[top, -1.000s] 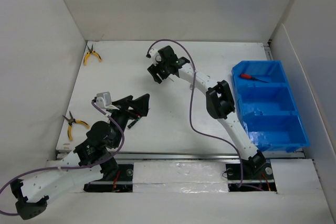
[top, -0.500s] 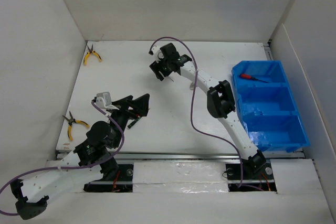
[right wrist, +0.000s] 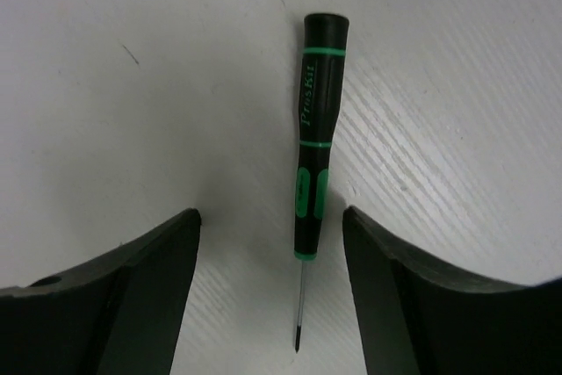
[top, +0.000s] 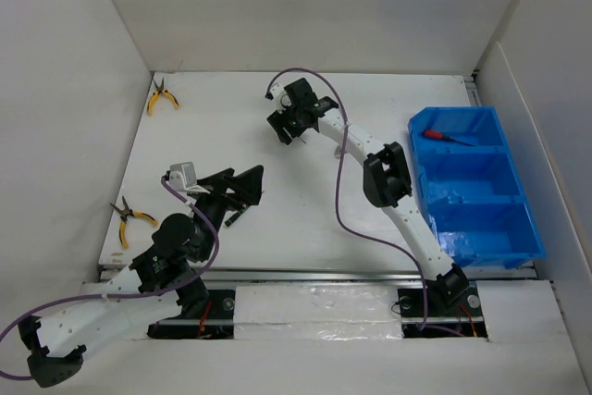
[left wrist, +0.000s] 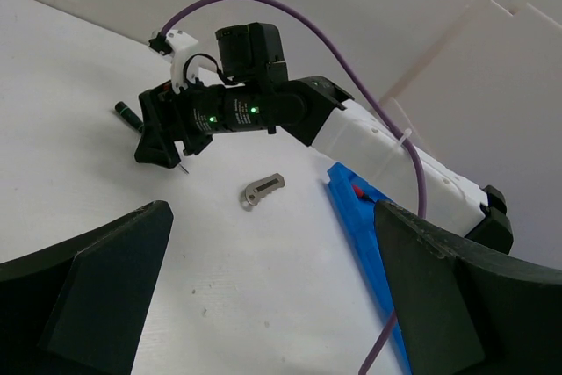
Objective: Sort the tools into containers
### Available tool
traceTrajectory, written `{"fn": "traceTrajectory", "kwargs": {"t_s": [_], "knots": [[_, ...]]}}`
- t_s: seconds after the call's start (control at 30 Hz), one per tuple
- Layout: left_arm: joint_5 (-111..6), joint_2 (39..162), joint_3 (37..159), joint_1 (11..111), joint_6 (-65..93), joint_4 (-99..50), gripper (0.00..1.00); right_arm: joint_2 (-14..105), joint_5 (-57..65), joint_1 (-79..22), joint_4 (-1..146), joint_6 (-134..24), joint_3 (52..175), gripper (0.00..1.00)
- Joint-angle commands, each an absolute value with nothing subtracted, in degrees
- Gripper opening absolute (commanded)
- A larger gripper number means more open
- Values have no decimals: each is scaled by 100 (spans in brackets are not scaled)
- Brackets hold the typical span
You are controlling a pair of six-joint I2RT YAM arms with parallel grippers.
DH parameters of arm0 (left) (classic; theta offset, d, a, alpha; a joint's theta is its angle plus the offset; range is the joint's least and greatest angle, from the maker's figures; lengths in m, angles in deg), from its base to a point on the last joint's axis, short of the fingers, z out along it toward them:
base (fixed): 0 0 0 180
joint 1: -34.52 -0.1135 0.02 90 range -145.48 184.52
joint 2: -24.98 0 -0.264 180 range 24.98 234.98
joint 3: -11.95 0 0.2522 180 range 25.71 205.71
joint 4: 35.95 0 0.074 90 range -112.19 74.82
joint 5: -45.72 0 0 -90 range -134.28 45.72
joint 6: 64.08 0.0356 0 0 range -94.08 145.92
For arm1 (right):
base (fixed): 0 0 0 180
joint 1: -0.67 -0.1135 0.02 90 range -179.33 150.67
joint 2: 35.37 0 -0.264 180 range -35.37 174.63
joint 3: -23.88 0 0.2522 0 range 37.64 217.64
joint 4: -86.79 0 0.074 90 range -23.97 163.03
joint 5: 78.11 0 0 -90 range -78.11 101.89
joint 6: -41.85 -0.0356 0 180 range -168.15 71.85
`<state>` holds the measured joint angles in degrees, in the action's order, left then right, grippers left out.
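So the right end effector (right wrist: 270, 217) is spread wide, with the black-and-green screwdriver (right wrist: 312, 129) lying flat on the worktop (right wrist: 132, 85) between its fingers, not pinched. The left end effector (left wrist: 272, 212) is spread too, holding nothing. The blue bin (top: 472, 173) sits well apart on the right.

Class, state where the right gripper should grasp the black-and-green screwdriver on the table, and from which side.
Probably the thick handle of the screwdriver, from above at a slant: it lies flat between the fingers of the open right gripper, which would close across its width.
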<state>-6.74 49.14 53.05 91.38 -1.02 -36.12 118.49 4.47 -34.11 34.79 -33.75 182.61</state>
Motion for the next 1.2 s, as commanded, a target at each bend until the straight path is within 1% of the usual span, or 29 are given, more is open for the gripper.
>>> {"fn": "traceTrajectory", "kwargs": {"t_s": [0.0,0.07,0.1,0.17,0.2,0.27,0.3,0.33,0.37,0.4,0.43,0.53,0.63,0.7,0.77,0.8,0.87,0.9,0.93,0.97,1.03,1.07,1.17], "knots": [[-710,4924,5313,9121,-115,-3897,99,11923,503,-3352,3224,-3426,18469,69],[-737,4924,5314,9121,-124,-3897,99,11914,495,-3352,3172,-3461,18451,66],[-728,4933,5314,9121,-115,-3889,99,11958,425,-3352,3137,-3461,18460,61],[-710,4924,5314,9121,-124,-3888,99,11993,407,-3352,3066,-3461,18504,58],[-710,4906,5322,9121,-132,-3871,99,12002,433,-3352,3058,-3496,18504,53],[-710,4880,5314,9121,-132,-3871,99,12028,425,-3352,3023,-3488,18539,47],[-710,4854,5314,9121,-132,-3862,99,12046,372,-3352,2996,-3479,18547,41],[-710,4827,5305,9121,-124,-3853,99,12055,355,-3352,2978,-3470,18556,38],[-710,4810,5305,9121,-141,-3845,99,12055,328,-3352,2961,-3461,18530,33],[-710,4792,5305,9121,-141,-3844,99,12038,319,-3352,2987,-3452,18504,6],[-728,4775,5287,9121,-141,-3844,99,11985,371,-3352,3013,-3461,18460,0],[-693,4739,5279,9121,-150,-3853,99,11845,451,-3352,3198,-3531,18153,0],[-631,4748,5252,9121,-124,-3880,99,11424,653,-3352,3680,-3786,17460,0],[-622,4809,5252,9121,-124,-3897,99,10818,688,-3290,4163,-4048,16803,0],[-596,4844,5269,9121,-115,-3889,99,10326,784,-3115,4436,-4251,16431,0],[-552,4880,5278,9121,-115,-3871,99,9801,933,-2966,4489,-4513,16107,0],[-508,4889,5287,9121,-115,-3871,99,9219,943,-2755,4621,-4805,15737,0],[-517,4889,5287,9121,-115,-3853,99,8572,769,-2632,4735,-5171,15483,0],[-534,4889,5296,9121,-106,-3853,99,8218,611,-2492,4945,-5288,14836,0],[-543,4880,5287,9121,-106,-3853,99,7884,470,-2221,5391,-5429,14508,0],[-569,4862,5279,9121,-123,-3853,99,7077,258,-1956,5693,-5815,13953,0],[-561,4845,5278,9121,-124,-3853,99,6871,232,-1832,5859,-5930,13551,0],[-570,4801,5261,9121,-132,-3880,99,6238,336,-1375,6010,-6308,12978,0]]}}
